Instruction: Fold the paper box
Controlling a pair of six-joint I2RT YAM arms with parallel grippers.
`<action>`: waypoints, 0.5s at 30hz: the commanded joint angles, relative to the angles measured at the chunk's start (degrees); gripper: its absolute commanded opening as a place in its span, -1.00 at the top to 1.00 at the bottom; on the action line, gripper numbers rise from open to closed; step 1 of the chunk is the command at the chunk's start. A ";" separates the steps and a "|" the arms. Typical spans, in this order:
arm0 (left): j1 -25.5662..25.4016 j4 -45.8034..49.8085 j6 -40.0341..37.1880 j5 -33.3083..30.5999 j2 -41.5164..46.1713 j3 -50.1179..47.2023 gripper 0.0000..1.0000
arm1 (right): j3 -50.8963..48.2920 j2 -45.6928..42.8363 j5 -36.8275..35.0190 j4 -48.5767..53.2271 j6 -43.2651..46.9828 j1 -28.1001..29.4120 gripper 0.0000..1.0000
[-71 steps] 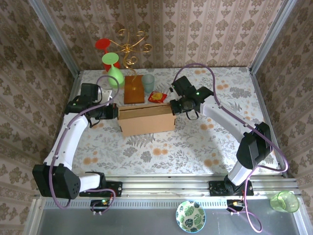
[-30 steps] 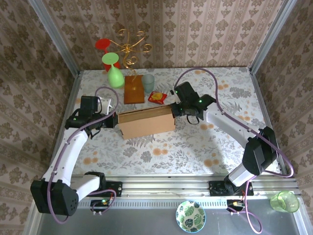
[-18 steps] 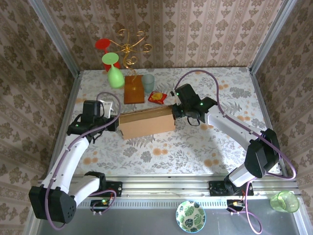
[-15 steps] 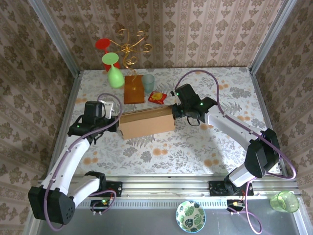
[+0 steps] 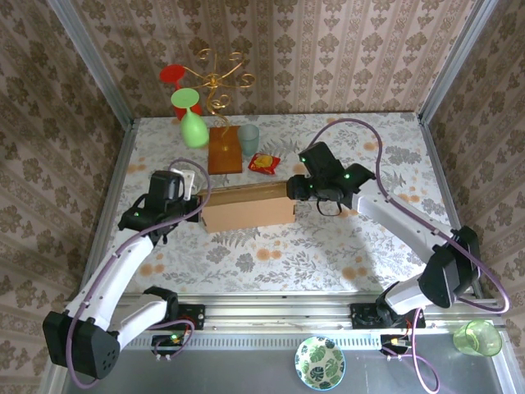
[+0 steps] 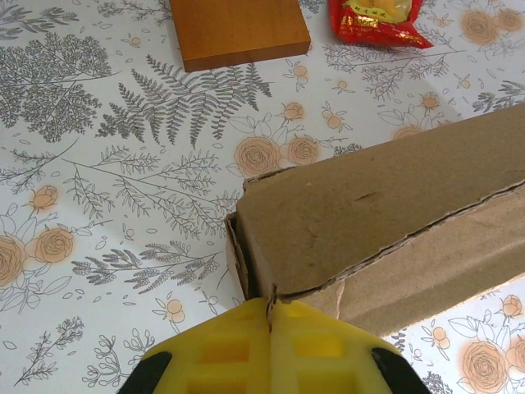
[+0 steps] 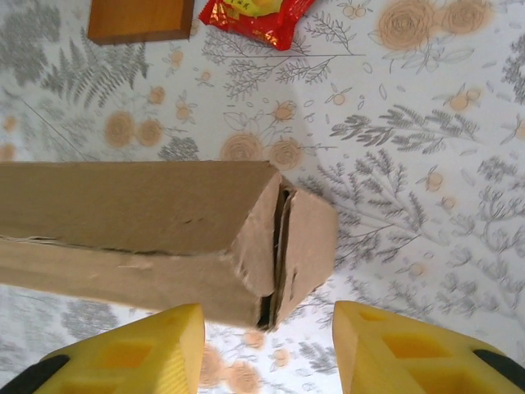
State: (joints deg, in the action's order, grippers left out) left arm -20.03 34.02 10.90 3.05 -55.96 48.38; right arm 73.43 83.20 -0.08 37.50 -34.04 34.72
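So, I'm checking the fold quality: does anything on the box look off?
Yes. The box has its right end flap standing ajar, with a dark gap beside it, and the seam along its long side is ragged, with small tears.
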 commanded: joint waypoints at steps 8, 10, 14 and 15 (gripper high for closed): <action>-1.73 2.89 1.58 -1.99 1.03 -1.14 1.00 | -3.32 -8.65 0.28 -5.30 -39.83 0.26 -0.33; -1.84 2.97 1.52 -2.08 1.13 -1.15 1.00 | -4.87 -9.16 0.55 -8.57 -49.30 0.34 -0.37; -1.97 2.81 1.85 -2.01 1.20 -1.36 1.00 | -6.88 -7.90 2.89 -11.39 -63.44 -0.06 -0.45; -1.94 2.82 1.93 -2.03 1.13 -1.47 1.00 | -7.27 -7.15 4.36 -12.48 -65.37 -0.36 -0.47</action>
State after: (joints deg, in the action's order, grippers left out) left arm -21.45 34.22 11.90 1.45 -55.22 48.05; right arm 67.77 74.70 2.07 29.21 -83.85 34.70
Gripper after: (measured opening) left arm 0.050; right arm 0.725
